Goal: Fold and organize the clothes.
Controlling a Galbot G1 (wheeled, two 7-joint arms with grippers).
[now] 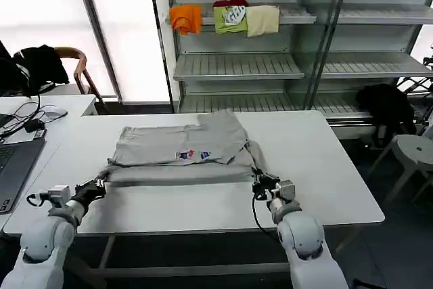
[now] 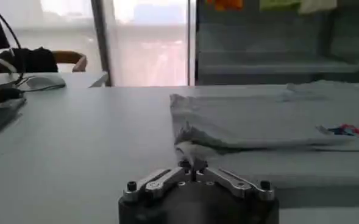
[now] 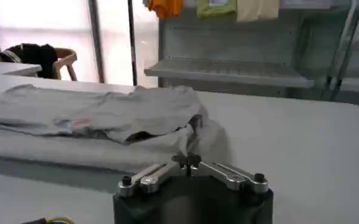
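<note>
Head view: both grippers (image 1: 100, 182) (image 1: 257, 181) pinch T-shirt (image 1: 176, 147) corners

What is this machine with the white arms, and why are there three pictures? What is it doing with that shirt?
It is a robot with two arms, and each arm ends in a pinching tool. One picture comes from a camera on its head, looking down at the white table. The other two come from small cameras on its wrists, so they look along the table from low down.

On the table lies a light grey T-shirt with a small coloured print, already partly folded. The left tool pinches the near left corner of the T-shirt, and the right tool pinches the near right corner. In the wrist pictures you can see the fingers closed on the cloth.

A laptop sits on another table at the left. Behind, orange, green and cream clothes rest on a shelf.
</note>
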